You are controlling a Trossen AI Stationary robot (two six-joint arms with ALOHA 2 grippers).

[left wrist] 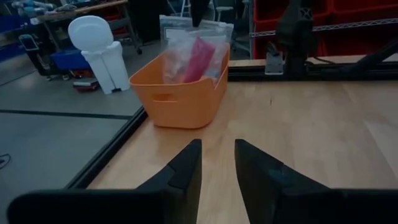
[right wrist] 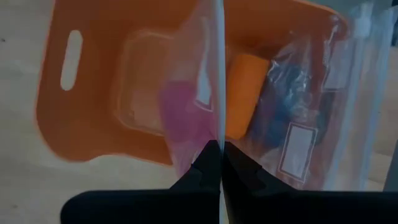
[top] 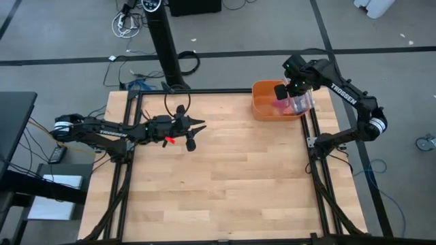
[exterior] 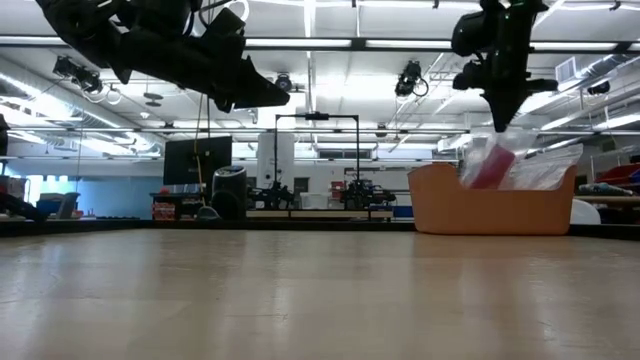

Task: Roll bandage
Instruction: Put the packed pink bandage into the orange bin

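The magenta-pink bandage (right wrist: 183,115) sits inside a clear plastic bag (right wrist: 193,74) over the orange bin (top: 264,109) at the table's far right corner. It also shows in the low view (exterior: 487,165) and in the left wrist view (left wrist: 198,59). My right gripper (right wrist: 221,149) is above the bin, shut on that bag's top edge; it also shows in the high view (top: 289,92). My left gripper (left wrist: 217,165) is open and empty, held above the table's far left part (top: 197,129), pointing toward the bin. My right gripper pinches the clear bag's upper edge (right wrist: 218,124) between its two fingers, from above, pointing down. The bag hangs below the fingers with the pink bandage in it. Its lower part reaches down behind the bin's wall (exterior: 490,205); whether it rests there I cannot tell.
A second clear bag (right wrist: 311,124) with an orange roll (right wrist: 245,93) and other items lies in the bin beside the held one. Black frame rails (top: 315,156) run along the table's edges. The bare wooden tabletop (top: 231,184) spreads between the arms.
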